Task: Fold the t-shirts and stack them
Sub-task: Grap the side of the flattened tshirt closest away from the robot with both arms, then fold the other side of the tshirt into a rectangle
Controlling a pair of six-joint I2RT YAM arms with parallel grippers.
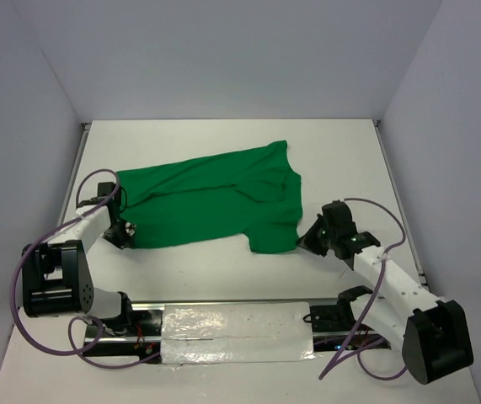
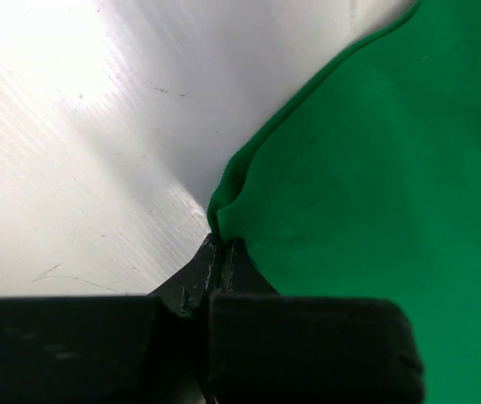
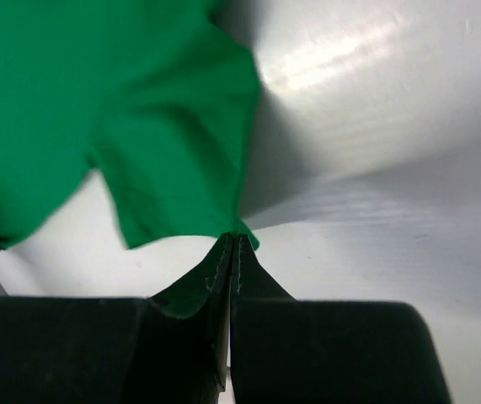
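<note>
Clamped shut at both ends: left gripper (image 1: 125, 232) tips on the green t-shirt (image 1: 215, 198) edge, right gripper (image 1: 307, 240) tips on its opposite corner. Spread between the two, seemingly gripped so for an even fold.

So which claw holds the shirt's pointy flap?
The right gripper; the left gripper pinches the green t-shirt along a smooth rounded edge.

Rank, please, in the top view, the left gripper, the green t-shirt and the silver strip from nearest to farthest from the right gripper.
Measured from the right gripper:
1. green t-shirt, touching: its near right corner is pinched in the jaws.
2. silver strip, along the near edge, to the gripper's left.
3. left gripper, far across, at the shirt's left edge.
</note>
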